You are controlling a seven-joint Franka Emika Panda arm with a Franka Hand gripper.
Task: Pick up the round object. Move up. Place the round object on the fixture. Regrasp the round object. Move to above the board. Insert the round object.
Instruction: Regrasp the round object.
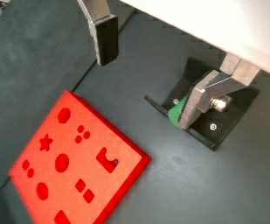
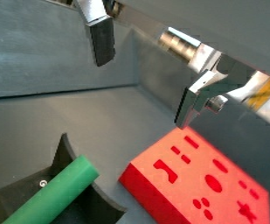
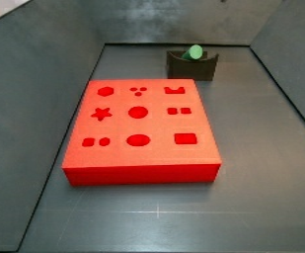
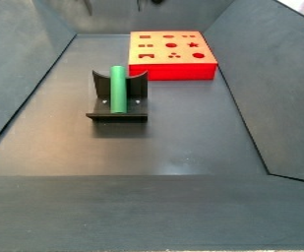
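- Claw (image 1: 155, 74) spread wide, nothing btwn the plates; it shows in the wrist views, up above the floor, clear of everything.
- Fingers (image 2: 100, 39): silver plates w/ dark pads, well apart.
- Round object (image 4: 117, 87) lies in the fixture's (image 4: 117, 110) notch, not gripped; green end visible in a side view (image 3: 194, 50).
- Board (image 3: 139, 128) flat on floor, near fixture, not touching.

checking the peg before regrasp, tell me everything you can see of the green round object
The round object is a plain, smooth green cylinder, plastic-looking, lying lengthwise in the notch of the dark fixture, touching only that. The red board sits apart. The gripper hangs above it, open, holding nothing.
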